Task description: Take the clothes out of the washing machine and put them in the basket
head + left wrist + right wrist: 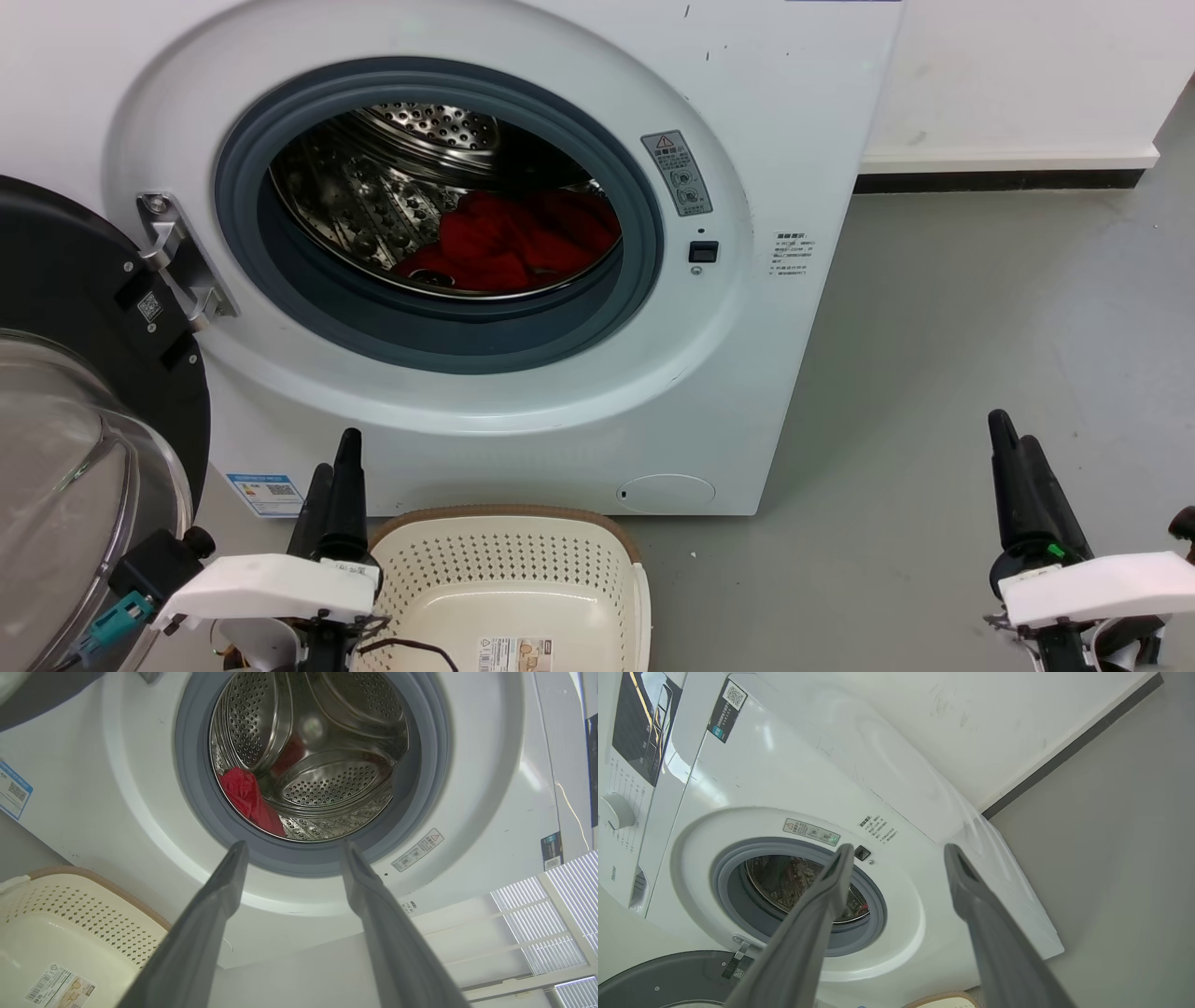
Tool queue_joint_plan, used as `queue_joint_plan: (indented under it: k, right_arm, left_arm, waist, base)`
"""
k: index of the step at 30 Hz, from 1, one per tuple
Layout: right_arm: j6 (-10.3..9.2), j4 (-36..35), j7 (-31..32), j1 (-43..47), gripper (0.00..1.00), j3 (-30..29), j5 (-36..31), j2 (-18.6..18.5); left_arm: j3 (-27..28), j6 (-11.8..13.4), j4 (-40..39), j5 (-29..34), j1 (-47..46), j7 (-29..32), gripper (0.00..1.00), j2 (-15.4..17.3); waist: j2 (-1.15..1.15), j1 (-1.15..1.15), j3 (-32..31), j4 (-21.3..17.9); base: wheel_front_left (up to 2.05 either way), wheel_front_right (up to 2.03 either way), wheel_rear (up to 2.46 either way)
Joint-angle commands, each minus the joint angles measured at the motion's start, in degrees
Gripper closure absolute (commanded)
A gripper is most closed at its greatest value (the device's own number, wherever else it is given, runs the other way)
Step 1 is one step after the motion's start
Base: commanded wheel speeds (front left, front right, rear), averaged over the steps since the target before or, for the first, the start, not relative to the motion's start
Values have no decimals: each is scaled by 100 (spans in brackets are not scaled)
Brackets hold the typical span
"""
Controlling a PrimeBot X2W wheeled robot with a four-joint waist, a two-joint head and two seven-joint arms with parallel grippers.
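The washing machine (pixel 794 140) stood with its round door (pixel 84 280) swung wide open to the left, so the way into the drum was free. The red clothes (pixel 523 243) lay in a heap at the bottom of the drum, deep inside the machine. None of them had been pulled out yet. The basket (pixel 513 560) sat on the floor (pixel 980 327) just in front of the machine, right under the round hole. I think it was put there so the clothes would only need a short trip down into it. It had nothing in it but a label on its bottom. The left hand (pixel 334 457) hung low in front of the machine, close beside the basket. Its two fingers (pixel 224 891) were spread apart and pointed up at the hole, and they held nothing. The right hand (pixel 1013 429) was low too, out past the machine's right side, over bare floor. Its fingers were spread as well, and they held nothing. The clothes were higher up and well back inside the machine, far from both hands but nearer the left one. That hand looked best placed to reach in first.
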Motion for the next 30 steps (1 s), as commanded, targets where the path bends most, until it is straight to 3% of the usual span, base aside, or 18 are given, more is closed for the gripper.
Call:
queue_joint_plan:
  k: [1, 7, 30]
  right_arm:
    - [0, -167, -68, 2, 0, 27, -307, -26]
    - [0, -339, -226, 91, 0, 69, -1120, -27]
    - [0, -723, -606, 315, 0, 149, -2936, -28]
  left_arm:
    - [-35, 21, -153, 247, -16, -75, 0, 21]
    - [-130, -21, -325, 1032, 31, -236, 0, 23]
    - [-243, 110, -519, 2562, 189, -614, 0, 28]
  waist:
    - [0, 0, 0, 0]
    - [0, 0, 17, 7]
    - [0, 0, 49, -3]
  base:
    - [0, 0, 0]
    - [0, 0, 0]
    - [0, 0, 0]
